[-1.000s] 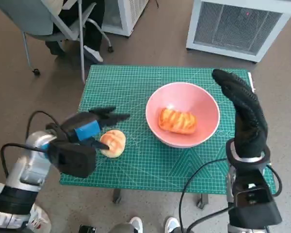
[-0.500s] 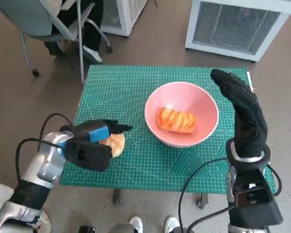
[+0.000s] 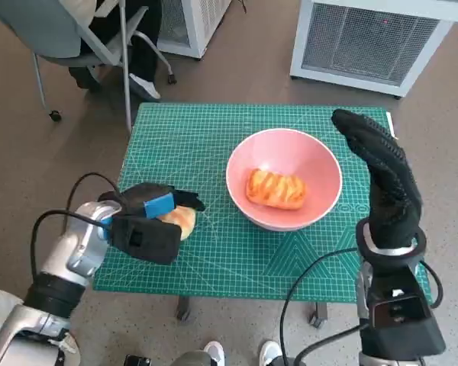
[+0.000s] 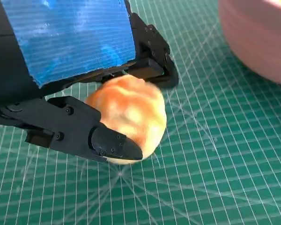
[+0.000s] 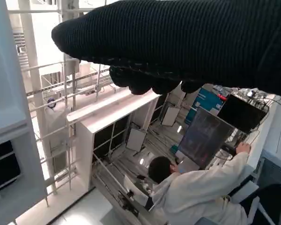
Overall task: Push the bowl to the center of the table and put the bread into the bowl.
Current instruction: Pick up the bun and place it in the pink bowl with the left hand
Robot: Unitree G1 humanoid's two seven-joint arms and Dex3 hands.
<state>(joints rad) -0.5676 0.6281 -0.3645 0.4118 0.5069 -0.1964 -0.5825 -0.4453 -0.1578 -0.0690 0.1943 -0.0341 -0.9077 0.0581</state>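
A pink bowl (image 3: 284, 137) stands near the middle of the green mat (image 3: 191, 137), with a long glazed bread (image 3: 275, 189) lying in it. On the mat to the bowl's left lies a round bread roll (image 3: 185, 222). My left hand (image 3: 149, 221) covers it. In the left wrist view the black fingers (image 4: 152, 70) and thumb (image 4: 114, 145) close on either side of the roll (image 4: 131, 112), which still touches the mat. The bowl's wall (image 4: 257, 42) shows beside them. My right hand (image 3: 382, 171) stands upright just right of the bowl, fingers straight, holding nothing.
A chair (image 3: 76, 38) and a person's legs (image 3: 141, 42) are past the table's far left corner. A white grilled unit (image 3: 359, 42) stands at the far right. Feet (image 3: 237, 354) show by the near edge. In the right wrist view, a person in white (image 5: 196, 187) sits beneath the glove (image 5: 178, 42).
My left hand has swung over the round roll and closed its fingers around it. The right hand, the bowl and the bread in it have stayed put.
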